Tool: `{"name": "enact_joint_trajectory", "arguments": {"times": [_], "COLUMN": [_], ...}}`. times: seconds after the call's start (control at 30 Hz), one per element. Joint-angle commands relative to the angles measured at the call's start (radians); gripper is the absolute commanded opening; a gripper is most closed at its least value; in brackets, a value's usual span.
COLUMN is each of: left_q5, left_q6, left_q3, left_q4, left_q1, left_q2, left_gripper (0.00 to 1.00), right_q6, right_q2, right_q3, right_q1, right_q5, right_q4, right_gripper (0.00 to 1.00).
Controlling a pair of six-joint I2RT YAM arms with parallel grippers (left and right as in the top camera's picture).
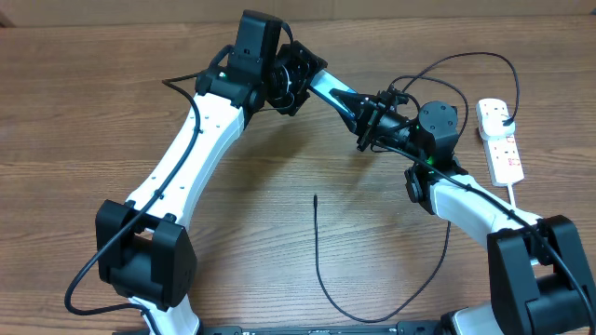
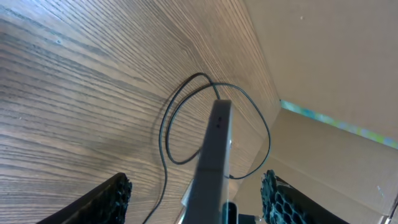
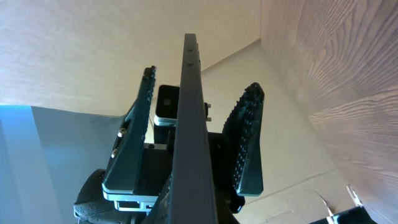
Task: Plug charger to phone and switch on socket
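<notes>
The phone [image 1: 328, 90] hangs tilted, screen up, above the table at the back, between my two grippers. My right gripper [image 1: 371, 119] is shut on its right end. My left gripper [image 1: 300, 79] is open, and its fingers [image 2: 109, 199] stand on either side of the phone [image 2: 214, 155] with a gap on both sides. In the right wrist view the phone [image 3: 191, 124] runs edge-on between those left fingers [image 3: 138, 143]. The charger [image 1: 321, 279] lies loose on the table, its free tip [image 1: 315, 198] pointing away from me. The socket [image 1: 500, 140] lies at the far right, with the black cable running to it.
The charger cable loops from the table's middle down to the front edge, up past the right arm and over the back to the socket. A thick white cord [image 1: 518, 197] leaves the socket toward the front. Brown walls stand behind the table.
</notes>
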Motion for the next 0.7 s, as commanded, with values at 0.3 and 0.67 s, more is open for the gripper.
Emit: {"name": "enact_joint_trajectory", "arguments": {"times": [0.3, 0.67], "left_q5": [0.016, 0.023], "left_q6": [-0.014, -0.022], "left_q3": [-0.017, -0.017], "left_q4": [0.031, 0.035], "left_q1": [0.003, 0.003], "left_q2": [0.010, 0.010], "left_gripper": [0.60, 0.46], "right_q6": [0.138, 0.138], "right_q2": [-0.006, -0.006], "right_q3": [0.023, 0.023], "right_q1": [-0.004, -0.003], "right_q5": [0.010, 0.009], "right_q4": [0.024, 0.044], "right_gripper": [0.04, 0.04]}}
